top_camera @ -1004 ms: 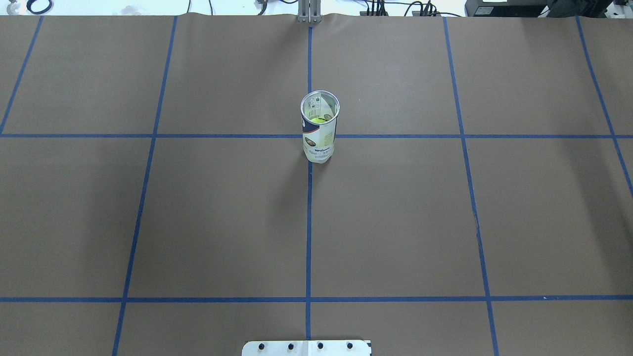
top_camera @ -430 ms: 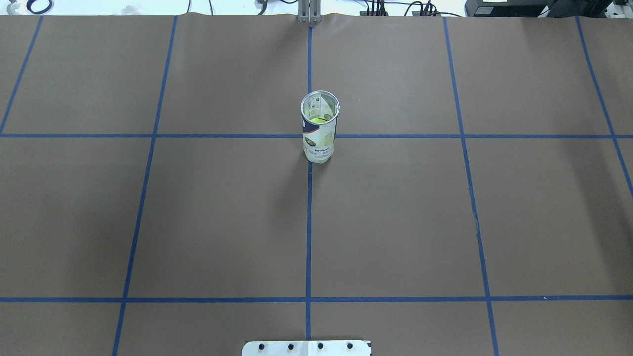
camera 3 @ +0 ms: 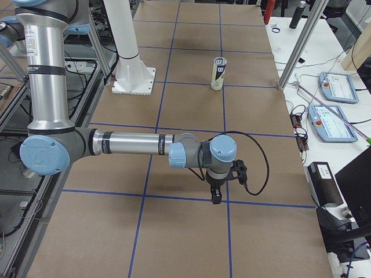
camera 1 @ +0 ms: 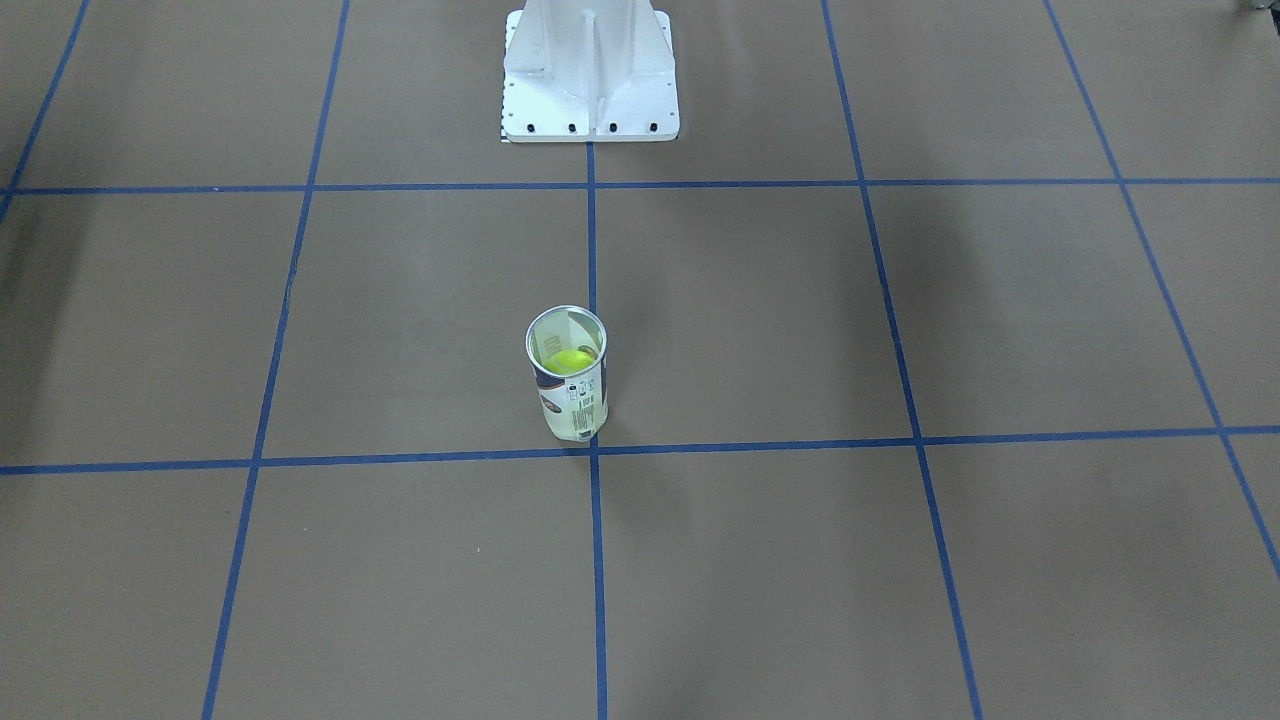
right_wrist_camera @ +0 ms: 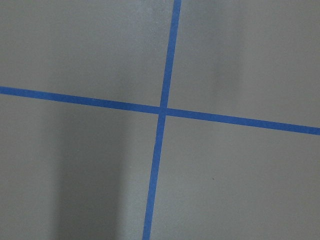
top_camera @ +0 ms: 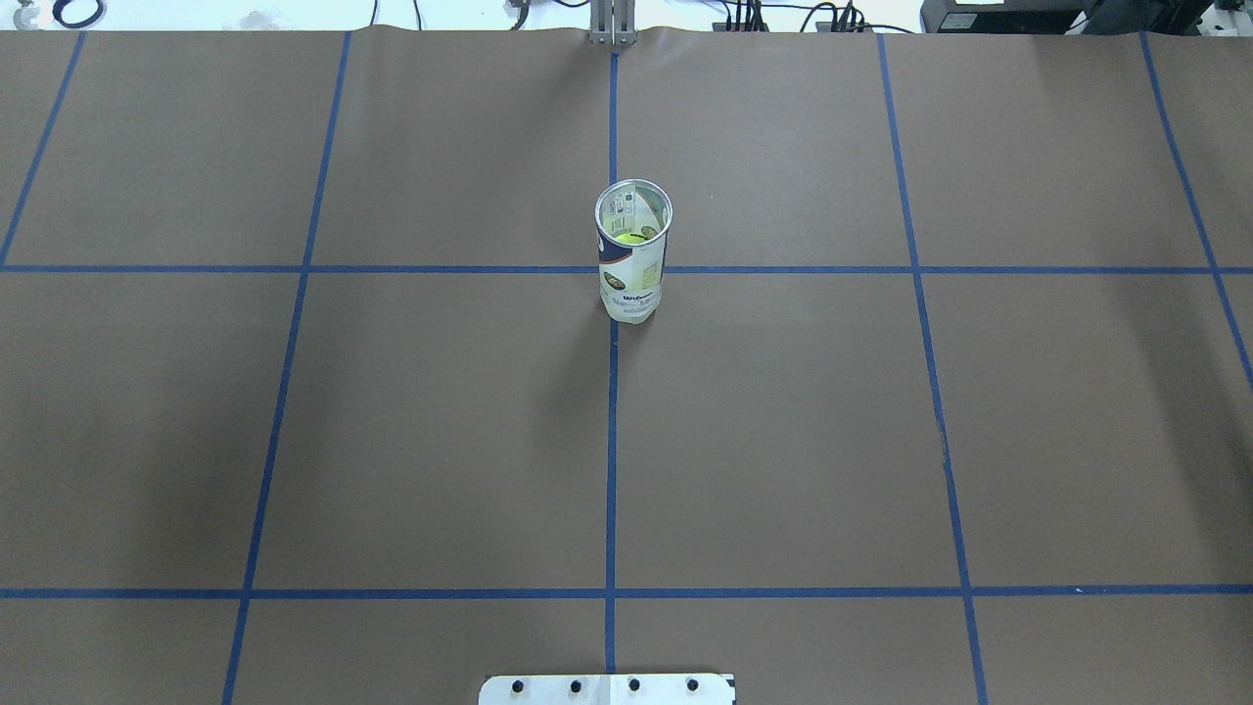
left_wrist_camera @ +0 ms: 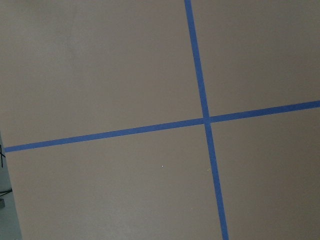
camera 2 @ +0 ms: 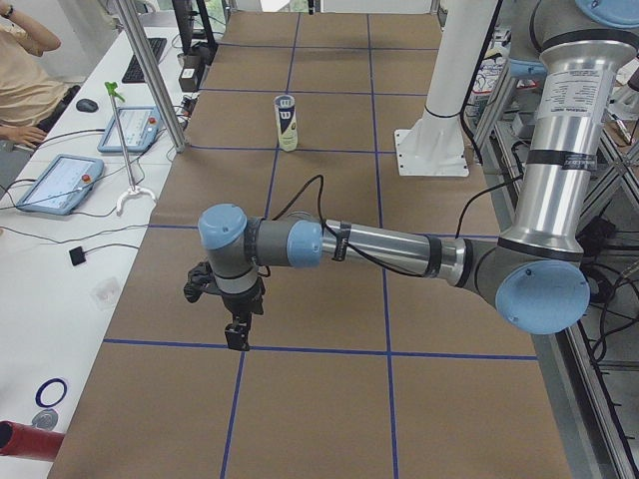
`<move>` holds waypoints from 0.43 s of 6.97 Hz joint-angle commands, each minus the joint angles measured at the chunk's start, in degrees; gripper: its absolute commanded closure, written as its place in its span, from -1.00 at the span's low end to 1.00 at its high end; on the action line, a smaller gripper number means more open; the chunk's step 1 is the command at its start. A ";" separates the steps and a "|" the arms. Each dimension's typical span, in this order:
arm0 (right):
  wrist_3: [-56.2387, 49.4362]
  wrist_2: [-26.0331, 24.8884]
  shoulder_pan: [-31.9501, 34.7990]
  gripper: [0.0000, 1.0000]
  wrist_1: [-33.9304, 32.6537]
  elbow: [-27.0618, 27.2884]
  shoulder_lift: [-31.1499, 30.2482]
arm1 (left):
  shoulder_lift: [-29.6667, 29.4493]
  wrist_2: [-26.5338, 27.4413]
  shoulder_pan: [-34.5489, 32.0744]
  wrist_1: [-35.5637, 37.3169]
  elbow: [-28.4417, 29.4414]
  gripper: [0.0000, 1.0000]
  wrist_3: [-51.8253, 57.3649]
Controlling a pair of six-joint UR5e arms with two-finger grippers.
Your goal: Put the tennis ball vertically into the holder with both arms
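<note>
The can (top_camera: 633, 264) stands upright midway between the worktop's (top_camera: 783, 441) left and right edges, with a tennis ball (camera 1: 570, 360) inside. The left fingers (camera 2: 238, 334) and right fingers (camera 3: 216, 197) hang near those edges, well apart from it; I cannot tell whether they are apart or together.

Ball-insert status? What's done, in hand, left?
Done: the tennis ball sits inside the holder, which stands upright on the table. In hand: nothing visible. The left claw and right claw hang over the table's ends, far from the holder; open or shut is unclear. Left: seemingly nothing for the insertion itself.
</note>
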 commanded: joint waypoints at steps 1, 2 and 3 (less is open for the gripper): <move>0.23 0.02 -0.01 -1.00 -0.22 0.07 0.02 | 3.25 -7.32 -2.27 -4.34 0.11 -0.99 -0.60; 0.23 0.02 -0.01 -1.00 -0.22 -0.02 0.02 | 3.25 -8.15 -2.72 -4.51 0.11 -0.99 -0.42; 0.23 0.02 -0.01 -1.00 -0.22 -0.02 0.02 | 3.17 -8.16 -2.73 -4.86 -0.15 -0.99 0.10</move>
